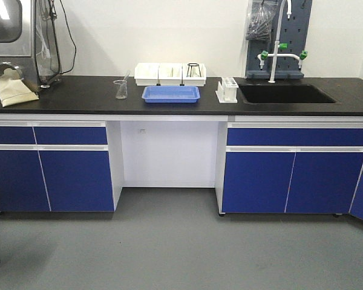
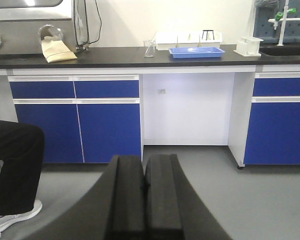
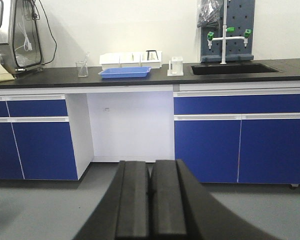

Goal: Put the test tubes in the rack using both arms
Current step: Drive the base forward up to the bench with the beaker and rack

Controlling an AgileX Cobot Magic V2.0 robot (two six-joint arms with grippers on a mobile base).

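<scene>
Black left fingers (image 2: pixel 129 200) and right fingers (image 3: pixel 135 200) pressed together (facing bench (image 1: pixel 78 90)).

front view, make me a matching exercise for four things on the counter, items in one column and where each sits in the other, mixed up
Things:
1. rack
2. blue tray
3. beaker
4. white bins

Places:
a. left of the blue tray, standing alone
b. behind the blue tray, against the wall
c. just left of the sink
d. in front of the white bins, between beaker and rack

Pairs: 1-c; 2-d; 3-a; 4-b
</scene>
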